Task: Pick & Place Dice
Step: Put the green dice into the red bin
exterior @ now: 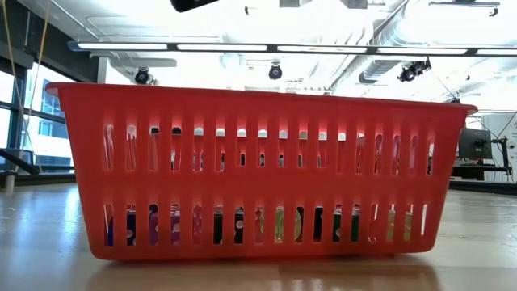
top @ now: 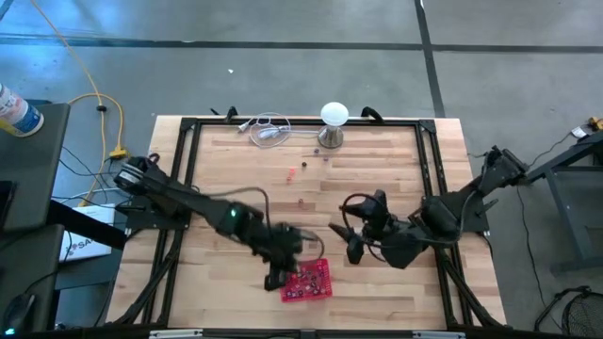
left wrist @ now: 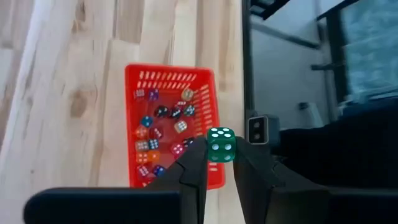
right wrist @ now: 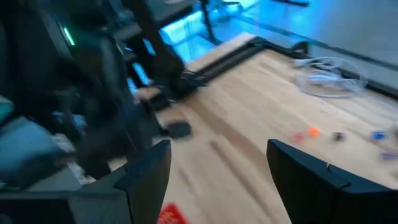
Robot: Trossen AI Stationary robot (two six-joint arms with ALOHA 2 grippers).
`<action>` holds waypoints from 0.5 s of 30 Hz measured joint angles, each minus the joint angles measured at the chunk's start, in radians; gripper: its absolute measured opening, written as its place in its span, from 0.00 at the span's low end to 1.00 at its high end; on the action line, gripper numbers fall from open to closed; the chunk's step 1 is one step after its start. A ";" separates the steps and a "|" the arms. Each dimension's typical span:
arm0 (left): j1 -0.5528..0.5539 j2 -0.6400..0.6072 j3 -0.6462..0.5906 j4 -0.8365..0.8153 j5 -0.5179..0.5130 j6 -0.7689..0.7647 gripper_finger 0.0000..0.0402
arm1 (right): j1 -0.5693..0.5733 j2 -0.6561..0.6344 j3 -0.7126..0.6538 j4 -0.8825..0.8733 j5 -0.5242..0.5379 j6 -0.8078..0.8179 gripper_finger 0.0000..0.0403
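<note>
Progress: most of the small multicoloured dice [left wrist: 163, 138] already lie inside the red slotted plastic basket [left wrist: 134, 81], which sits at the near edge of the wooden bench [top: 377, 188]. Left tool [left wrist: 219, 163] hangs above the basket, clamped on one green die with white pips [left wrist: 221, 144], not yet released; judging by that, drop-off is the step in hand. Remaining: a few loose dice [top: 303, 166] scattered mid-bench, near the white ball-topped metal stand [top: 334, 124]. Right tool [right wrist: 217, 174] moves beside the basket, fingers spread wide, holding nothing.
</note>
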 joint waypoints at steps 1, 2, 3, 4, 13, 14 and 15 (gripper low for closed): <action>-0.018 0.016 0.000 0.011 -0.025 -0.010 0.13 | 0.010 0.002 0.000 0.032 0.003 -0.008 0.64; -0.038 0.031 0.000 0.022 -0.052 -0.020 0.13 | 0.018 0.002 0.000 0.069 0.003 -0.014 0.64; -0.058 0.044 0.000 0.029 -0.077 -0.025 0.13 | 0.026 0.001 0.000 0.108 0.005 -0.015 0.64; -0.077 0.060 -0.001 0.034 -0.098 -0.028 0.13 | 0.032 0.006 0.000 0.138 0.005 -0.016 0.64; -0.140 0.215 -0.001 0.129 -0.194 -0.032 0.14 | 0.115 0.080 0.000 0.292 0.028 -0.012 0.64; -0.140 0.228 -0.001 0.137 -0.195 -0.033 0.14 | 0.124 0.091 0.000 0.307 0.027 -0.011 0.64; -0.137 0.238 -0.001 0.131 -0.193 -0.034 0.14 | 0.128 0.103 0.000 0.326 0.028 -0.010 0.64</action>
